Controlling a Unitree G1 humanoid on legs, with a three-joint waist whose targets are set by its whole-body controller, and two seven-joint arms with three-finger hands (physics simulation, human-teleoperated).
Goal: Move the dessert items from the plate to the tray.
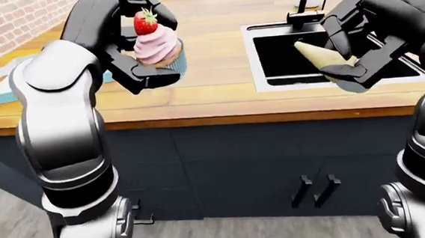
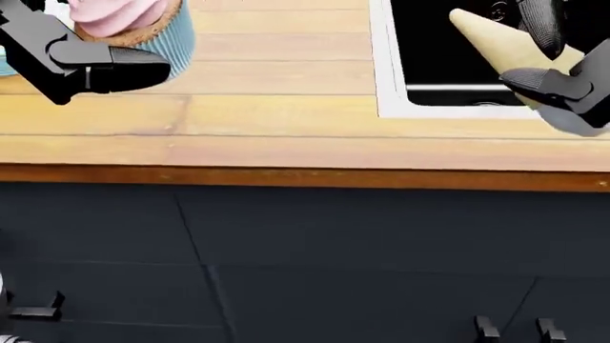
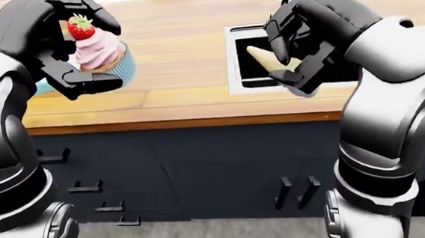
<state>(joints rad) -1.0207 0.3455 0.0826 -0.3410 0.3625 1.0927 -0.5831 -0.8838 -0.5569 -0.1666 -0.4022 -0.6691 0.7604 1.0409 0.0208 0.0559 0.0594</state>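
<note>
Fingers of the left hand (image 1: 144, 50) are gripping the cupcake (image 1: 156, 47) above the counter (image 1: 211, 99); the right hand (image 1: 350, 47) is clamping a cone (image 1: 321, 57) over the sink (image 1: 284, 63). Any loosening there is risking a drop into the basin.

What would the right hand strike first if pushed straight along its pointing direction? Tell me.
Probably the black sink basin: the right hand, gripping the pale tan cone, hangs over it. Depth is uncertain.

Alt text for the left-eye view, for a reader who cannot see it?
The robot's left hand grips a pink strawberry-topped cupcake and its right hand a pale cone, above a wooden counter with a black sink.
</note>
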